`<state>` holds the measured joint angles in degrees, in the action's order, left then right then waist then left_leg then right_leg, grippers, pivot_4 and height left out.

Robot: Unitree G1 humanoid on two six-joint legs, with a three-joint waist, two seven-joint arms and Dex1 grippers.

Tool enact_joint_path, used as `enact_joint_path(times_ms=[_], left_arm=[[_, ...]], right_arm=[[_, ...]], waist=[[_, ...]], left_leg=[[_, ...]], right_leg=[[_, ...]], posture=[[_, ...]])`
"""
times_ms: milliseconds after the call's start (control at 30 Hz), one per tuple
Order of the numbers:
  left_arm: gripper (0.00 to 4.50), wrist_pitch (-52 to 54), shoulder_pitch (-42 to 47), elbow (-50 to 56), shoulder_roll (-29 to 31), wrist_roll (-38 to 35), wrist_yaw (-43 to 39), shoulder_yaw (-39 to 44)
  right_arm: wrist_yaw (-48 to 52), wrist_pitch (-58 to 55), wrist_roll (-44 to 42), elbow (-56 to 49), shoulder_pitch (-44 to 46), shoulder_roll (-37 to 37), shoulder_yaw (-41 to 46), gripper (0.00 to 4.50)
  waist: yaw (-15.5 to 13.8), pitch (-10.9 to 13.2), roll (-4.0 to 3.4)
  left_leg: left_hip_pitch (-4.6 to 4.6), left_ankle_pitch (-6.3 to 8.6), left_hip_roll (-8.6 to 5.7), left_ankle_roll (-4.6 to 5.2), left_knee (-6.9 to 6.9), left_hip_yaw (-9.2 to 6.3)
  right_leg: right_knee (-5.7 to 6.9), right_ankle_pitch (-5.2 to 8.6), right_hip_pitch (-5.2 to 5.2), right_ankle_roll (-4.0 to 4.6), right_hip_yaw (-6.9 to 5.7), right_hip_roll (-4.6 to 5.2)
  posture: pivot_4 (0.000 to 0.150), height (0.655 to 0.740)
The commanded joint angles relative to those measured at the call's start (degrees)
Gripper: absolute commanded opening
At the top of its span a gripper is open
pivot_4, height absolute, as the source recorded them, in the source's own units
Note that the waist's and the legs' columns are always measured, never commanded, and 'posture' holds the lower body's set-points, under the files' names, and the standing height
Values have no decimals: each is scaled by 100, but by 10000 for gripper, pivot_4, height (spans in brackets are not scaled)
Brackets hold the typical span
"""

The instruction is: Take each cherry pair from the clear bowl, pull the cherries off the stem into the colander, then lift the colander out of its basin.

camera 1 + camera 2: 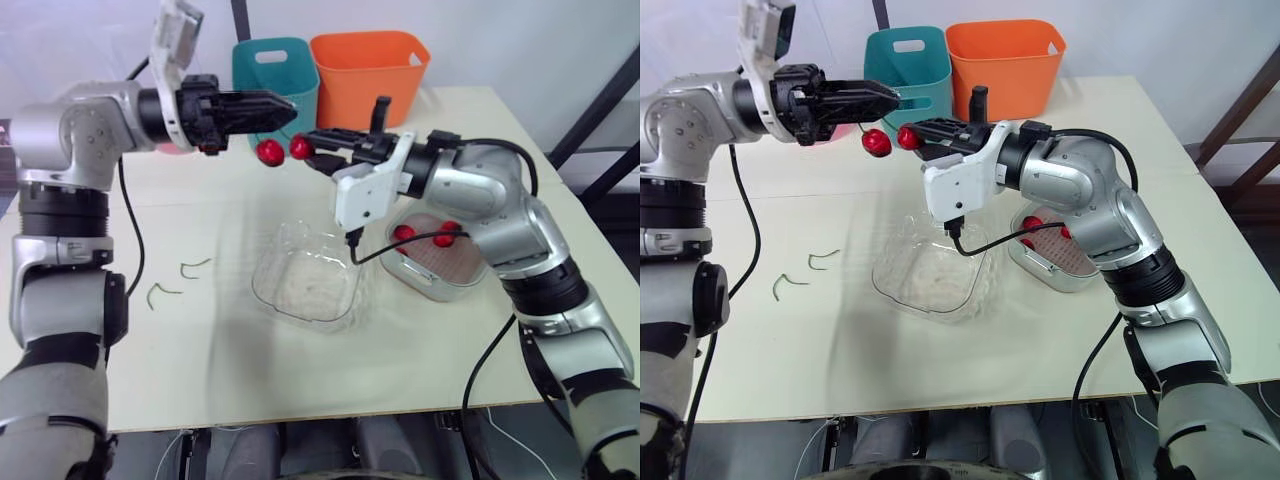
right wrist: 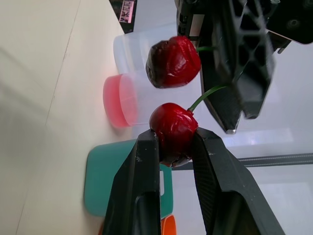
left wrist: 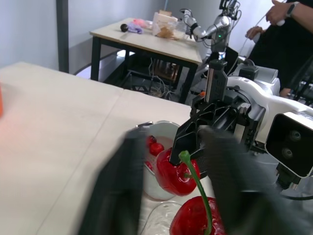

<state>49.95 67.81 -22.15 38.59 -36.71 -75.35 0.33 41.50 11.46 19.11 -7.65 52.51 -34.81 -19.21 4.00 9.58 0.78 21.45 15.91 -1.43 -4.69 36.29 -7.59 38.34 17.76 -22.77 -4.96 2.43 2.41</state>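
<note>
Over the table, right claw pinches cherry; left claw grips stem.

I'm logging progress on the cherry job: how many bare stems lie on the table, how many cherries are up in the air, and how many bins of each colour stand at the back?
Bare stems: 2
Cherries in the air: 2
Teal bin: 1
Orange bin: 1
Total: 6

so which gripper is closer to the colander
Right. The right gripper, shut on a cherry, is held up left of the colander; the left gripper is beyond that cherry, farther off.
</note>
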Motion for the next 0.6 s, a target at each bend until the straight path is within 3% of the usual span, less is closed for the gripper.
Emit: enact_joint_path(times_ms=[33,133,233,400,600], left_arm=[[395,26,56,151,55,-54,-39,163],[395,8,62,130,37,-51,-9,203],[0,-8,35,155,61,-77,-22,268],[0,-143,-164,324,241,-69,-293,291],[0,-241,-325,610,374,-53,-542,205]], right_arm=[[-41,2,16,-105,96,37,221,5438],[-10,-69,-19,-107,90,38,242,5438],[240,-378,-401,-160,21,54,335,17924],[941,-2325,-1810,-529,-191,135,896,43435],[1142,-6009,-4286,-998,55,476,1844,44326]], waist=[[0,0,0],[-1,0,0],[-1,0,0],[0,0,0],[-5,0,0]], left_leg=[[0,-1,0,-2,0,0],[0,-2,0,-3,1,-1],[0,-2,0,-3,2,-1],[0,-3,3,-5,3,-7],[0,5,15,10,3,-14]], right_leg=[[0,0,0,0,0,0],[1,0,0,0,0,0],[2,0,0,0,0,1],[3,0,1,0,1,3],[8,0,2,1,1,12]], posture=[[1500,7400],[1500,7400],[1500,7400],[1500,7400],[1500,7400]])
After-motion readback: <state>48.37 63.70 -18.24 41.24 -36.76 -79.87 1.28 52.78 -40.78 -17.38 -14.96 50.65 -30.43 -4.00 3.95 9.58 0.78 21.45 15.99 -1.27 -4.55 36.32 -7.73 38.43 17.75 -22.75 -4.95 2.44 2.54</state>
